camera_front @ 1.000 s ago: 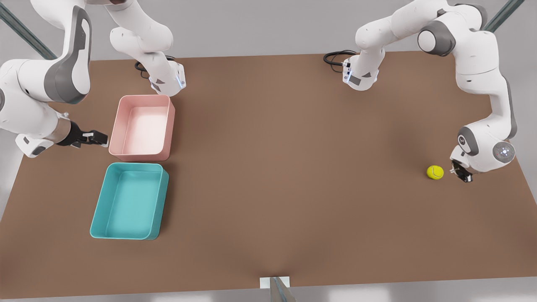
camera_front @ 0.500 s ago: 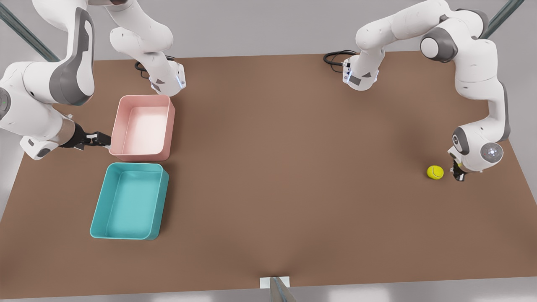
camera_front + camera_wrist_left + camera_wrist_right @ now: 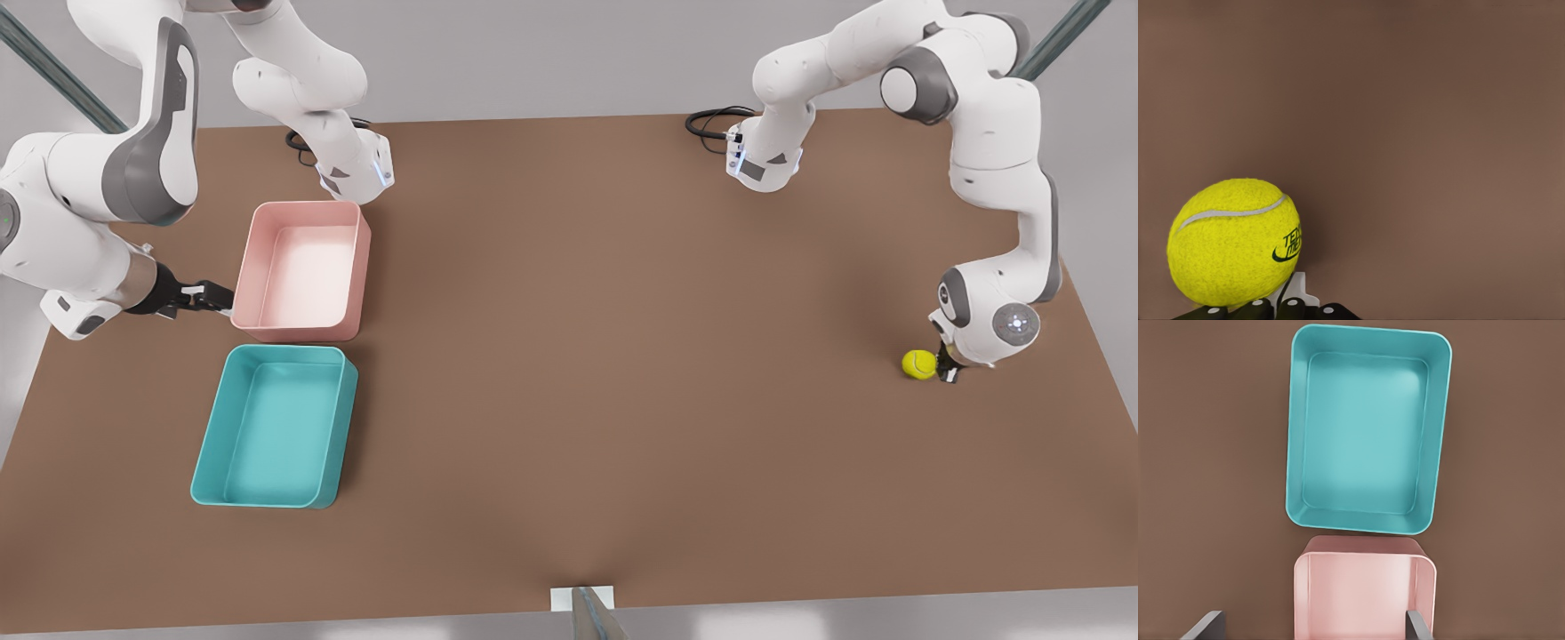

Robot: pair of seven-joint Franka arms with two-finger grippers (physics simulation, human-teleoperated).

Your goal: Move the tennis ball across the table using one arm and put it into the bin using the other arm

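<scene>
1. Closing in from the front view's right, the left gripper [image 3: 949,373] has come up against the tennis ball [image 3: 920,364]; a second ago it hung a little apart from the ball, and now it looks to be touching or just beside it. The ball seems to have budged slightly toward the left, though barely.
2. From the left wrist view the ball [image 3: 1233,241] sits right against the gripper's black underside, to one side of it and not held. Whether the fingers are open or closed, I cannot tell.
3. To my eye this means the push across the table [image 3: 622,356] is only just starting. The ball is still at the right end, well apart from both tubs.
4. Over on the front view's left, the right gripper [image 3: 209,296] waits just beside the pink tub [image 3: 302,271], having edged closer to its wall over the last second. Its fingers [image 3: 1205,627] stand wide apart in its wrist view, with nothing between them.
5. The teal bin [image 3: 276,427] lies just near of the pink tub, nearly touching, and holds nothing; the wrist view over it shows its bare floor [image 3: 1368,427]. The pink tub [image 3: 1365,597] is empty as well.
</scene>
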